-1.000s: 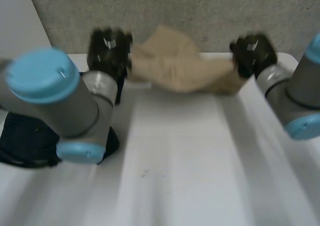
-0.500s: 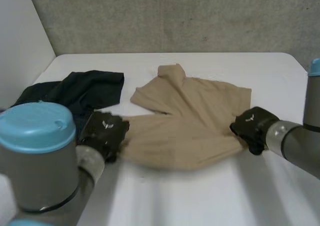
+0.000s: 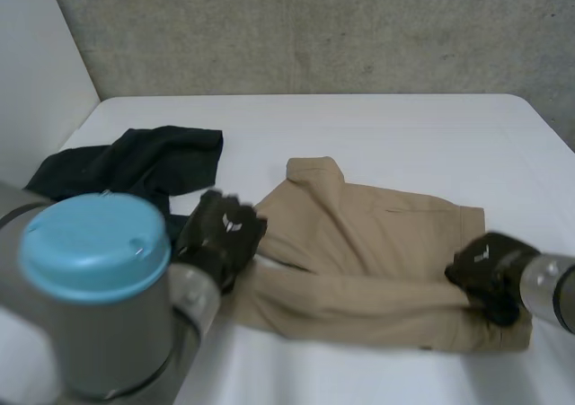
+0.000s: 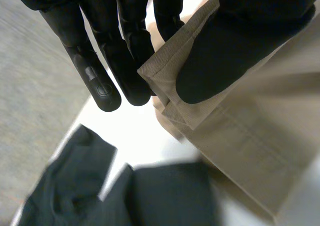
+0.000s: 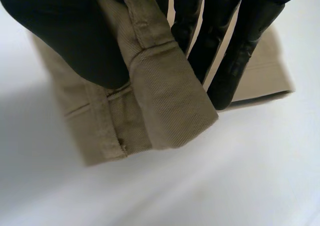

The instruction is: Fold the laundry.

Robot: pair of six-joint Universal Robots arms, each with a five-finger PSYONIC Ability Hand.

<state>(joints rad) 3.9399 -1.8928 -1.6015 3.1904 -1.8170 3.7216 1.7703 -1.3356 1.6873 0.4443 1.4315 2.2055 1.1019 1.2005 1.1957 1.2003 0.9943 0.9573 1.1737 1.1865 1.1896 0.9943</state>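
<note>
The tan garment (image 3: 368, 252) lies only partly on the white surface (image 3: 404, 127), toward my near edge. The left robot hand (image 3: 220, 239) grasps its left edge, and the right robot hand (image 3: 485, 275) grasps its right hem corner. Open surface lies beyond the garment, out to the far edge. A dark garment (image 3: 135, 167) is heaped at the left edge. I cannot tell whether the two garments touch. The left wrist view shows the thumb pinching a doubled cloth edge against the fingers (image 4: 127, 50). The right wrist view shows a like pinch on a folded hem.
</note>
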